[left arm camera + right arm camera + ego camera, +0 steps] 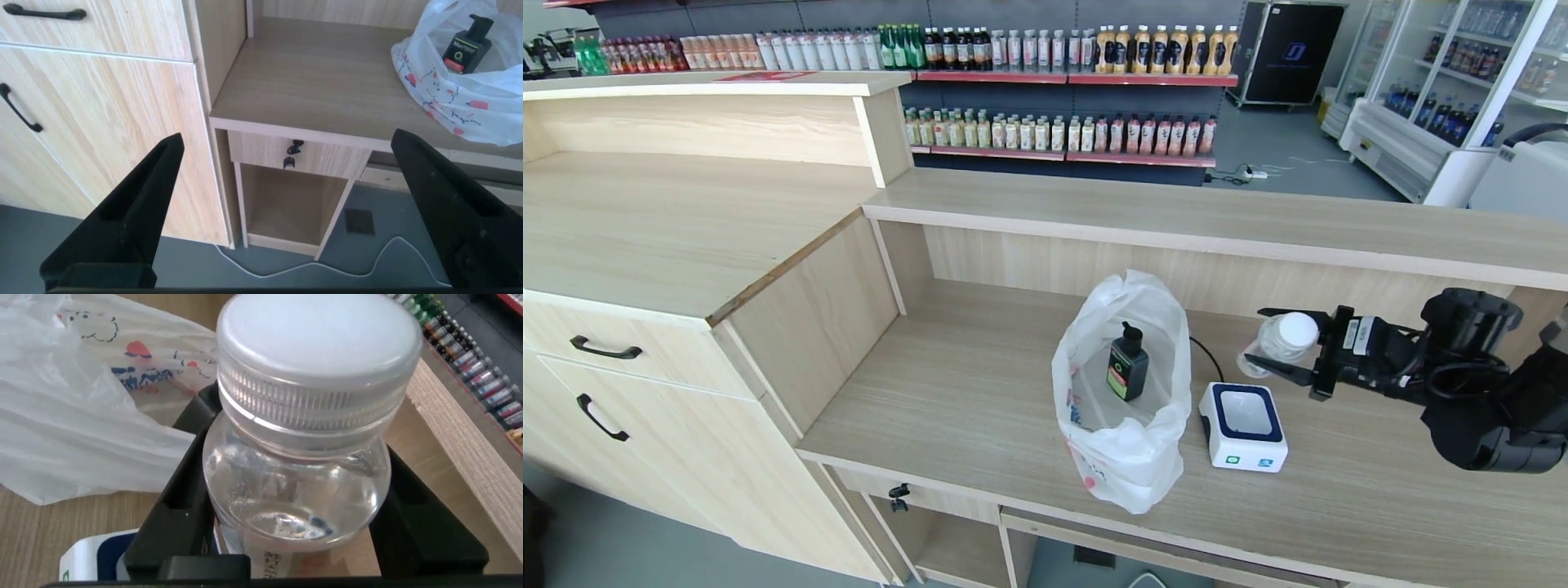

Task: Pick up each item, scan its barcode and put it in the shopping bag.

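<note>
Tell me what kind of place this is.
Most likely a small shop's checkout: shelves of bottled drinks stand behind, a barcode scanner sits beside a shopping bag on the wooden counter, and the right gripper holds a clear bottle.

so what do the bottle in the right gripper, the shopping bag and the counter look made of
Bottle: clear glossy plastic by the look, see-through with glints; its white ribbed cap seems plastic too. Shopping bag: thin translucent white plastic film, crumpled and slumped. Counter: matte pale wood grain, probably laminate board, though solid wood can't be ruled out.
</note>
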